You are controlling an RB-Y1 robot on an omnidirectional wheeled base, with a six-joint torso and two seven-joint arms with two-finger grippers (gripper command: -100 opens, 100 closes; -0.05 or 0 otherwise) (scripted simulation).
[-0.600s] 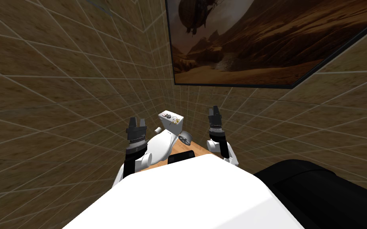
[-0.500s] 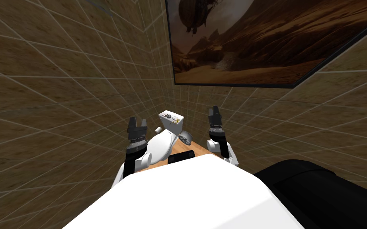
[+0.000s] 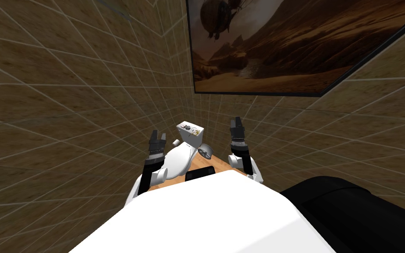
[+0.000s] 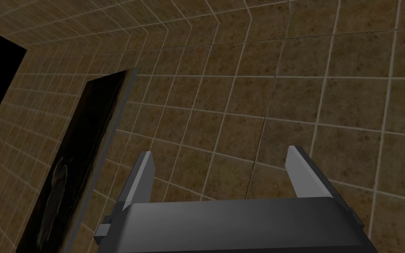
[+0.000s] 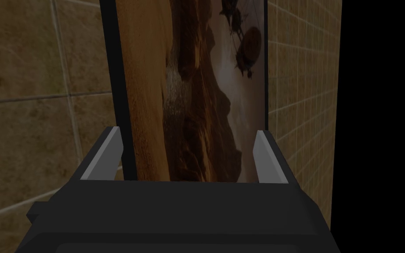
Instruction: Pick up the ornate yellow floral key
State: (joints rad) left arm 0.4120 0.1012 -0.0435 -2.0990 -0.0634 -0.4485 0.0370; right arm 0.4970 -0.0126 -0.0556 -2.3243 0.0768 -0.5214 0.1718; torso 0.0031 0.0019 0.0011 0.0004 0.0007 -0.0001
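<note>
Plainly, the small yellow key [image 3: 193, 134] lies on the white boxy toilet tank [image 3: 185, 128] — between the left gripper [image 3: 157, 134] and the right gripper [image 3: 236, 121], both raised, fingers spread apart.

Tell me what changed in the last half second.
The left gripper swung inward, nearer the white toilet tank, open and empty. My head camera shifted slightly. The right gripper stayed raised and open; the yellow key stayed on the tank lid.
</note>
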